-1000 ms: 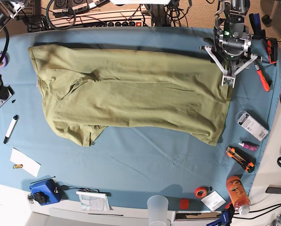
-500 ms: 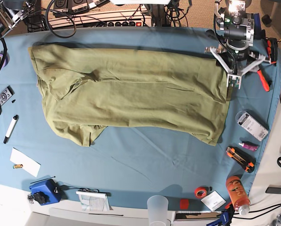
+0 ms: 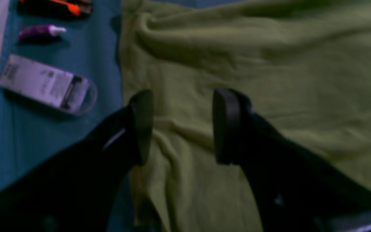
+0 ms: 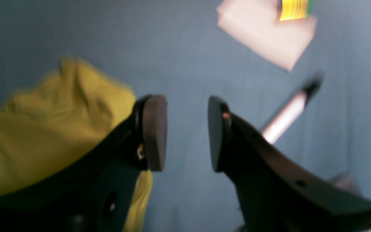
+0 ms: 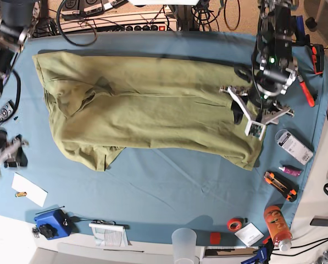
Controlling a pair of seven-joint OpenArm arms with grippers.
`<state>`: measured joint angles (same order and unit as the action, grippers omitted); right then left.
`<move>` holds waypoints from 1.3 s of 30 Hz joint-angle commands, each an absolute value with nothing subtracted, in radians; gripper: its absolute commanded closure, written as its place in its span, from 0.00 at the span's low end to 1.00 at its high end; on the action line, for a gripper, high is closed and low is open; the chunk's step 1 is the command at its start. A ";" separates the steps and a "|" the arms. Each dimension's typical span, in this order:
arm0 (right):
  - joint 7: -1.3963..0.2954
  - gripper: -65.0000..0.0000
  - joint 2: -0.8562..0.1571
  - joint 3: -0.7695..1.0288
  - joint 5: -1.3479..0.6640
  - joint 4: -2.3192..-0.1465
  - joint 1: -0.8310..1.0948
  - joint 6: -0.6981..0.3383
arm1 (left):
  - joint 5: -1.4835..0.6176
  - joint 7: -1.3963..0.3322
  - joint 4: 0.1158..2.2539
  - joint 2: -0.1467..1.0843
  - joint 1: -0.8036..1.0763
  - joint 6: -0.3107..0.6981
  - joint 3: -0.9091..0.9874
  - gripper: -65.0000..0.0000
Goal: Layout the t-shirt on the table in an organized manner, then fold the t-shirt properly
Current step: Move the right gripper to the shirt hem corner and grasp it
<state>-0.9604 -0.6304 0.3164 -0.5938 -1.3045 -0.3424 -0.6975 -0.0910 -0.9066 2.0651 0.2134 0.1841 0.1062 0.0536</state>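
The olive-green t-shirt (image 5: 153, 110) lies spread lengthwise across the back half of the teal table (image 5: 169, 187), with rumpled folds at its left end. My left gripper (image 5: 250, 116) hovers over the shirt's right edge. In the left wrist view it (image 3: 182, 125) is open, with wrinkled shirt cloth (image 3: 269, 80) below the gap and nothing between the fingers. My right gripper (image 5: 4, 157) is blurred at the table's left side. Its wrist view shows it (image 4: 185, 132) open over bare table (image 4: 179, 48), with a shirt corner (image 4: 43, 135) just to its left.
A grey packet (image 5: 294, 146), a purple tube (image 5: 290, 170), an orange cutter (image 5: 281, 186) and an orange bottle (image 5: 277, 226) line the right edge. White paper (image 5: 29, 188), a blue box (image 5: 51, 224) and a plastic cup (image 5: 184, 243) sit along the front. A marker (image 4: 288, 112) lies by the right gripper.
The left arm has come forward from the back right corner and now hangs over the shirt's right edge. The right arm has swung down along the left side. The shirt has not moved.
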 commanded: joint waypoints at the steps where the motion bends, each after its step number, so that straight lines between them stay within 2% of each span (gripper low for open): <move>1: -0.919 0.67 -0.657 0.283 -0.589 -1.320 -0.397 -0.698 | -0.091 -0.890 2.052 0.219 0.163 0.106 0.056 0.54; 4: -0.874 0.67 -0.656 0.140 -0.492 -1.309 -0.485 -0.676 | -0.091 -0.891 1.979 0.218 0.129 0.106 0.056 0.54; 8: -0.812 0.67 -0.639 -0.044 -0.409 -1.177 -0.600 -0.666 | -0.091 -0.893 1.945 0.219 0.113 0.106 0.056 0.54; 16: -0.726 0.67 -0.495 -0.252 -0.264 -0.867 -0.764 -0.686 | -0.091 -0.893 1.945 0.218 0.114 0.106 0.056 0.54; 18: -0.717 0.67 -0.467 -0.289 -0.228 -0.835 -0.767 -0.676 | -0.091 -0.896 1.945 0.218 0.114 0.106 0.056 0.54; 22: -0.699 0.67 -0.430 -0.334 -0.159 -0.779 -0.760 -0.583 | -0.091 -0.901 1.945 0.218 0.115 0.106 0.056 0.54; 31: -0.700 0.67 -0.427 -0.334 -0.130 -0.776 -0.731 -0.538 | -0.091 -0.901 1.945 0.218 0.117 0.106 0.056 0.54; 33: -0.695 0.73 -0.427 -0.334 -0.129 -0.776 -0.712 -0.513 | -0.091 -0.901 1.945 0.218 0.117 0.106 0.056 0.54; 38: -0.641 1.00 -0.427 -0.334 -0.056 -0.777 -0.654 -0.461 | -0.091 -0.901 1.945 0.218 0.117 0.106 0.056 0.54; 39: -0.639 1.00 -0.427 -0.334 -0.050 -0.777 -0.649 -0.440 | -0.091 -0.901 1.945 0.218 0.117 0.106 0.056 0.54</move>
<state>-0.6327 -0.4095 -0.3378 -0.0578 -0.7677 -0.6258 -0.4343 -0.0914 -0.9184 1.9266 0.2138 0.1268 0.1062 0.0536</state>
